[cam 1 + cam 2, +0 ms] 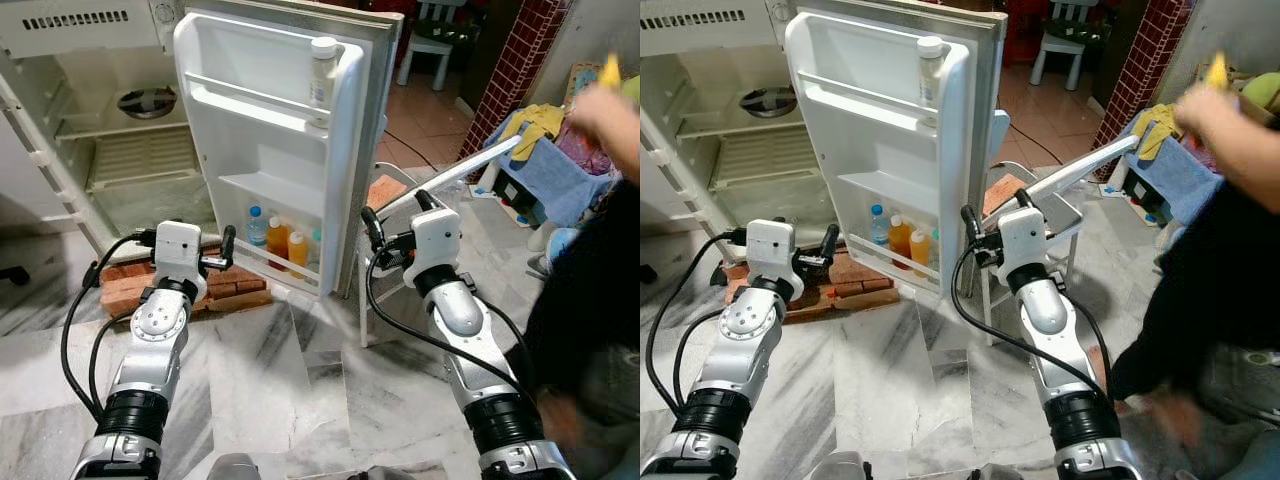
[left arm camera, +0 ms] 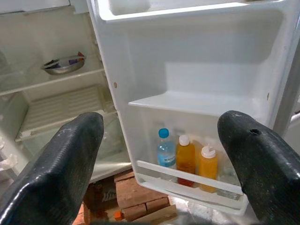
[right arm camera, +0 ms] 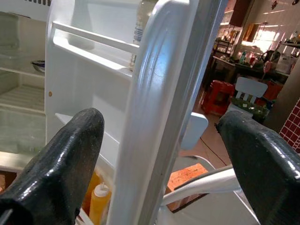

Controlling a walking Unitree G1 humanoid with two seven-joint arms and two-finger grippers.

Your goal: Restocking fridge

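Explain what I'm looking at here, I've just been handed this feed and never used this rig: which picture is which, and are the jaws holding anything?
The two wide pictures come from the robot's head, looking down at its own silver arms. The other two come from cameras on each wrist, looking out between that arm's two black fingers.

The left gripper and right gripper both have their jaws open and hold nothing. They face the open fridge door. Its bottom shelf holds a water bottle and two orange bottles; a tall white bottle stands in the top rack. Inside the fridge a metal bowl sits on a shelf. Bricks lie under the fridge. A person stands at the robot's right.
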